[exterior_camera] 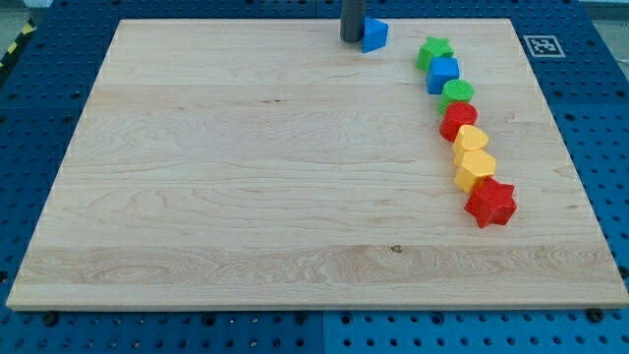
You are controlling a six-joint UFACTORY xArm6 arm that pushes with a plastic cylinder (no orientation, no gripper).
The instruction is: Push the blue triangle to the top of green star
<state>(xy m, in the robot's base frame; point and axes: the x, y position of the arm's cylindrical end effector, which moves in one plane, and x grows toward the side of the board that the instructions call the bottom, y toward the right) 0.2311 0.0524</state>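
The blue triangle (374, 34) lies near the view's top edge of the wooden board (246, 197), a little right of centre. My tip (351, 38) stands right against the triangle's left side. The green star (433, 52) lies to the right of the triangle and slightly lower, apart from it by a small gap. The star heads a curved chain of blocks running down the view's right.
Below the green star the chain runs: a blue cube (442, 74), a green round block (457, 94), a red round block (458, 120), two yellow blocks (472, 141) (476, 168), and a red star (490, 203). A marker tag (542, 44) sits at the top right corner.
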